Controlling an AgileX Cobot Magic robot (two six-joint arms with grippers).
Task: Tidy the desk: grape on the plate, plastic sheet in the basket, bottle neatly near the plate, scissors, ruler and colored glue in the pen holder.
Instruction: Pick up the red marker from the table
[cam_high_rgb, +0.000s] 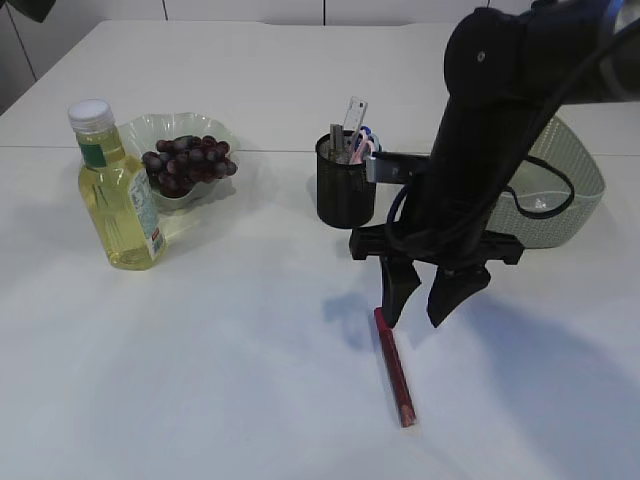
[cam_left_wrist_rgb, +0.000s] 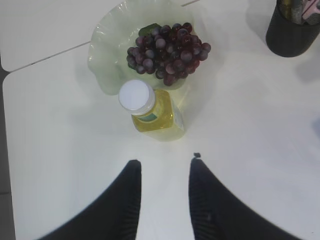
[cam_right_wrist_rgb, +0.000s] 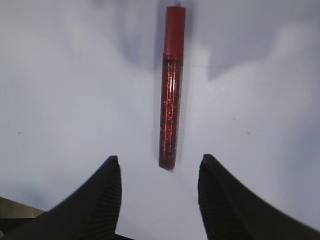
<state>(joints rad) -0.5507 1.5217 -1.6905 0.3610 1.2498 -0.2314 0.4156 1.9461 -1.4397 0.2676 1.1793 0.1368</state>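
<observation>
The right gripper (cam_right_wrist_rgb: 159, 195) hangs spread above the near end of the colored glue (cam_right_wrist_rgb: 170, 90); lower straight, centering the tube between both fingers before pinching.

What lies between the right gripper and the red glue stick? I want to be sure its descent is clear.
Nothing: in the right wrist view only bare table separates the open right gripper from the glue stick.
</observation>
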